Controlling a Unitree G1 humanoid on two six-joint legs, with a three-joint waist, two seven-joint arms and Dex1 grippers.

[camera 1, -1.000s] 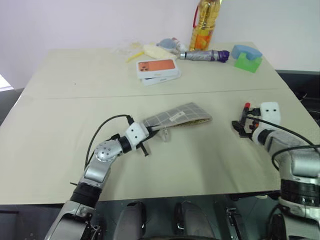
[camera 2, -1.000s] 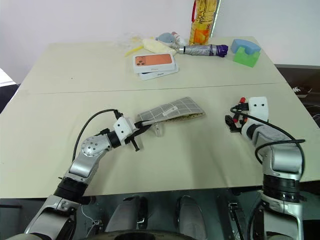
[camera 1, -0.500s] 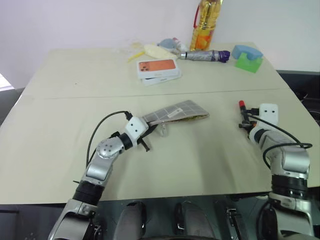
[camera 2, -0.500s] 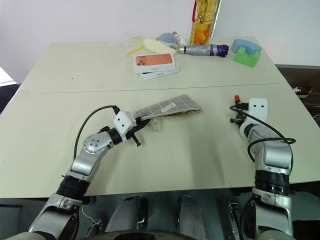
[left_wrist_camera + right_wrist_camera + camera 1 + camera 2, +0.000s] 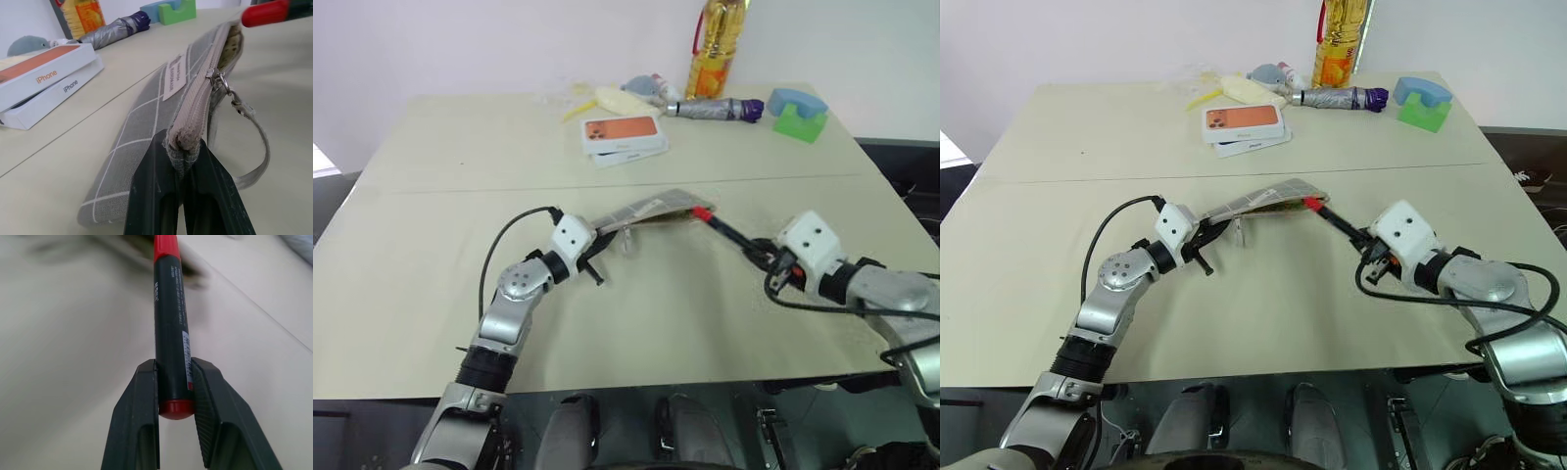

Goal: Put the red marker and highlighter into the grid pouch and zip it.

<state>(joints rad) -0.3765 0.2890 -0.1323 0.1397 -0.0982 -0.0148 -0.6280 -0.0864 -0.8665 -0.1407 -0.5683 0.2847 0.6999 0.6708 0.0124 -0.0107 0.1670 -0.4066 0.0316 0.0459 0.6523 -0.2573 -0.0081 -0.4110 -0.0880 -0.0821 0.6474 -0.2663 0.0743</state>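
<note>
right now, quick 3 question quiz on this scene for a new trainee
1. True or false: the left gripper is shut on the closed end of the grid pouch.
2. What does the right gripper hold? A) yellow highlighter B) red marker C) phone box
3. Fill in: the marker's red cap is at the pouch's ____ end.

Key: 1 true. 2 B. 3 open; the zipper pull sits partway along the pouch, and whether the cap is inside yet cannot be told.
</note>
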